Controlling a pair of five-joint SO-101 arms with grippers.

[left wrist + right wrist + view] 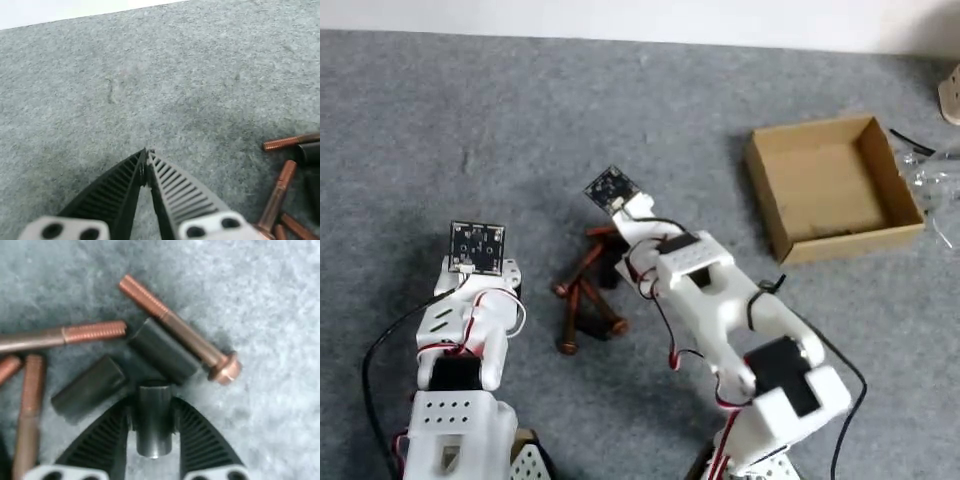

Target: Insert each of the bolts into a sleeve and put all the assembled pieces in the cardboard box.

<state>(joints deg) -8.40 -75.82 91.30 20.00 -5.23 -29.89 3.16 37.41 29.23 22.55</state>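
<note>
Well apart from the heap of bolts (572,315) on the grey counter (470,120), in the high view, the cardboard box (840,240) stands open with its floor bare, so no assembled piece has been put away yet. The right arm (720,290) leans in from the box side of the heap, with its wrist right over the bolts. The left arm (470,320) sits beside the heap on the side away from the box. From the left wrist, the left jaws are closed on nothing, ribbed tips touching, and hang above bare counter near the heap; a few loose bolts (277,192) lie at the edge, none wearing a sleeve. From the right wrist, the right jaws are clamped on a dark sleeve (152,420), held between the two pads with its bore facing out, at the edge of the heap. Just beyond it a second sleeve (162,352) lies against the shank of a flanged bolt (185,335), beside it rather than around it, and a third sleeve (87,387) lies close by, near the threaded end of another bolt (65,336). By my reading the work is at its very start: one sleeve is in hand, every visible bolt is bare, and all the pairing and boxing remains.
</note>
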